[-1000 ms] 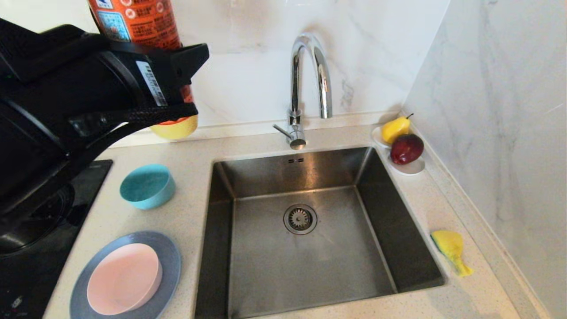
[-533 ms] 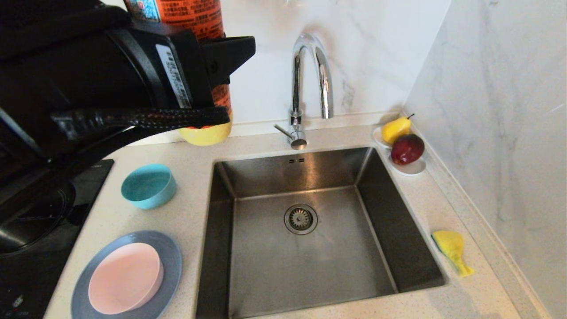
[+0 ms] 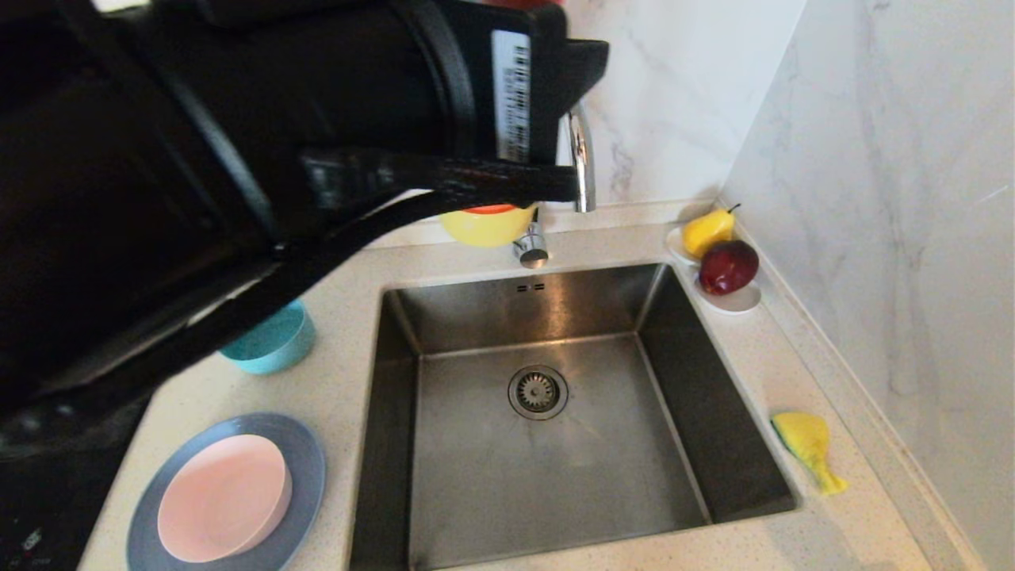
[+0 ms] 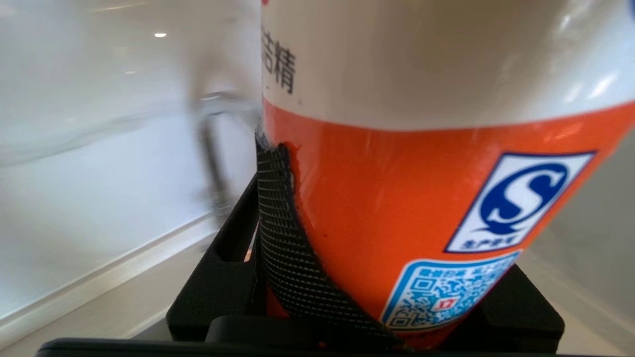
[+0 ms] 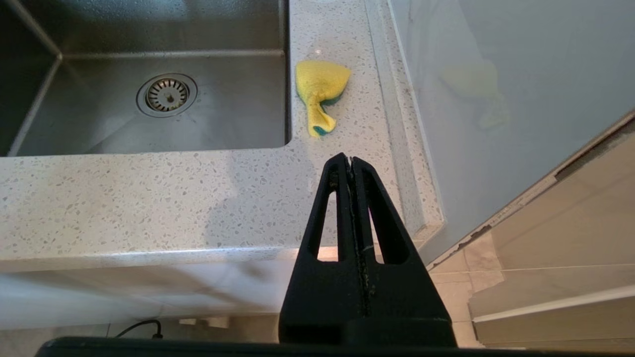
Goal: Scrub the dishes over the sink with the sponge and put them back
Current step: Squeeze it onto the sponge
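My left gripper point(image 3: 555, 119) is shut on an orange bottle point(image 4: 397, 198), held upright; its yellow base point(image 3: 485, 224) hangs over the counter just behind the sink's point(image 3: 515, 492) back rim, beside the tap point(image 3: 583, 166). The mesh pad point(image 4: 278, 238) presses into the bottle's side. The grey-blue plate point(image 3: 305, 468) lies on the counter left of the sink with the pink bowl point(image 3: 222, 498) on it. Behind them stands the teal bowl point(image 3: 273, 345), partly hidden by my arm. The yellow sponge point(image 3: 805, 444) lies right of the sink. My right gripper point(image 5: 351, 161) is shut and empty, off the counter's front edge near the sponge point(image 5: 320, 89).
A white saucer point(image 3: 733, 300) with a pear point(image 3: 708, 230) and a dark red apple point(image 3: 728, 266) sits at the back right corner. Marble walls close the back and right. A black hob point(image 3: 47, 507) lies at the far left. The drain strainer point(image 3: 538, 392) sits mid-basin.
My left arm has swung right with the bottle, from over the left counter to beside the tap, and now covers much of the upper left view. The right arm has not moved.
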